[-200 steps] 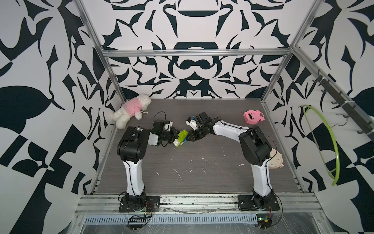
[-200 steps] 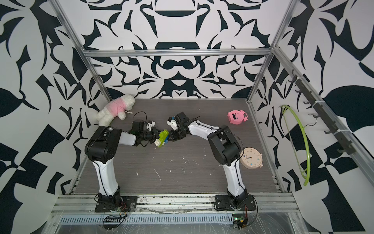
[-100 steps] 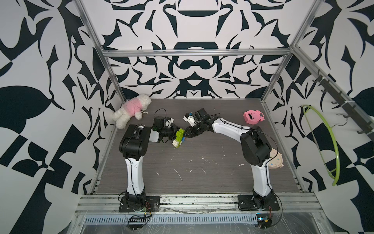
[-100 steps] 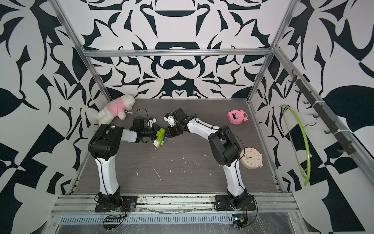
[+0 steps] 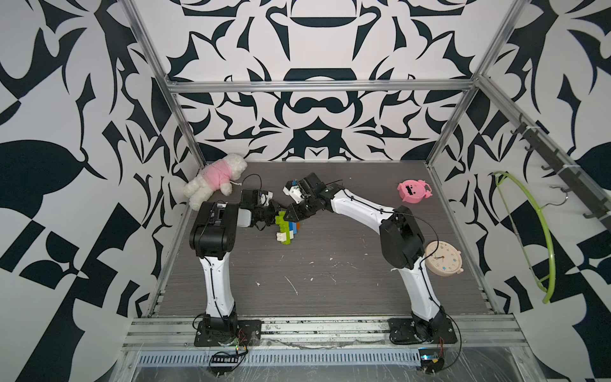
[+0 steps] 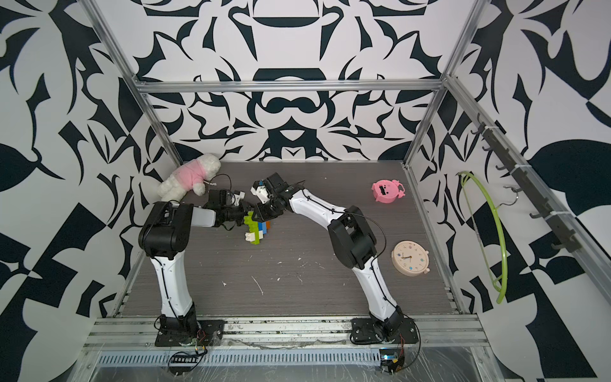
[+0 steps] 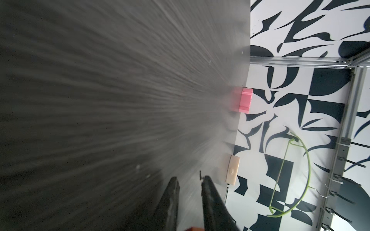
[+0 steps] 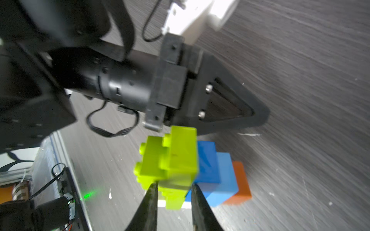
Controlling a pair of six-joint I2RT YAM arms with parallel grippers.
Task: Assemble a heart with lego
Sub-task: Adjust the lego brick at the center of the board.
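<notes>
My right pincer (image 8: 174, 185) is gripping the heart (image 5: 287, 228).
Its tips are pinching lime-green bricks (image 8: 176, 160); my left pincer (image 7: 189, 178) is opening alongside.

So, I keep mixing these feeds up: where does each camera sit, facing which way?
Top views: high over the front edge, looking down on the table; both arms, left claw and right claw at the heart.
Left wrist: on the left arm, facing across the table to the pink pig toy and beige clock; own fingers.
Right wrist: on the right arm, close on the heart; own fingers, left claw.
Shared: top views and right wrist show the heart.
</notes>
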